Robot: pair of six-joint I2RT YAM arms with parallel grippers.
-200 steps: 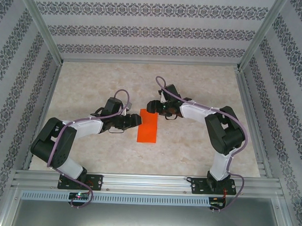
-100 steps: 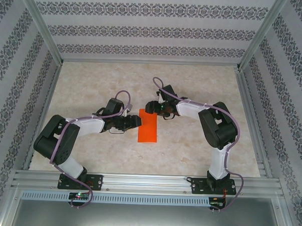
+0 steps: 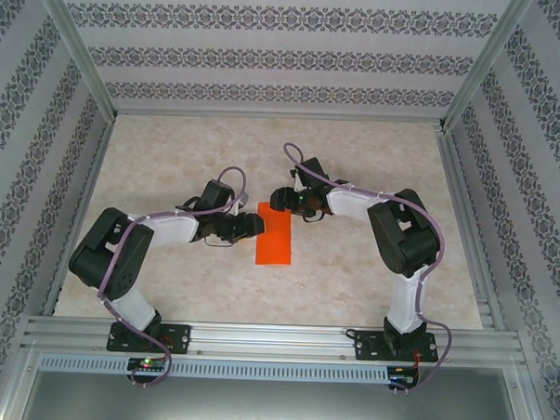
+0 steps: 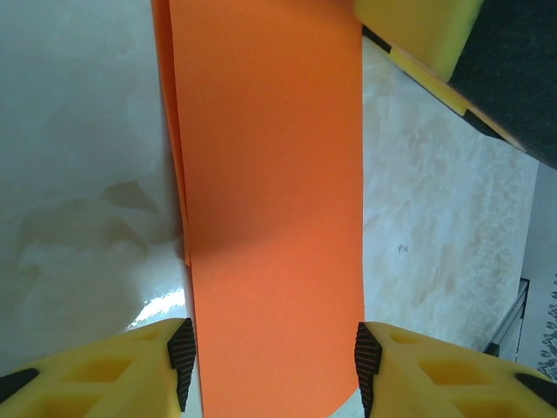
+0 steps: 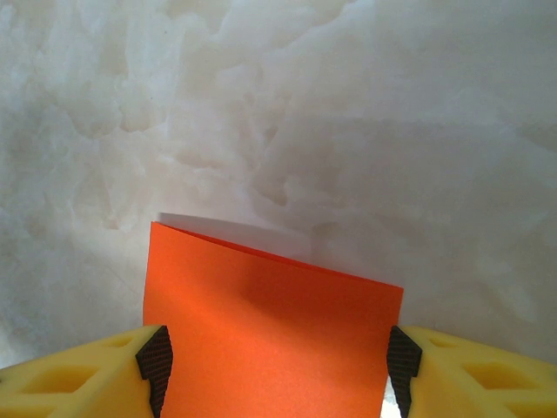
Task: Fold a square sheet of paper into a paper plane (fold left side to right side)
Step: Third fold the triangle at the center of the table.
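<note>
Left tool (image 4: pixel 274 364) and right tool (image 5: pixel 278 361) both spread, astride the folded square sheet of paper (image 3: pixel 275 238)

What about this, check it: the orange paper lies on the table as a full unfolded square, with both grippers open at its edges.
The orange paper is not an unfolded square: it is folded into a narrow rectangle, as the top external view shows. The rest holds: it lies on the table, left gripper and right gripper open at its edges.
</note>
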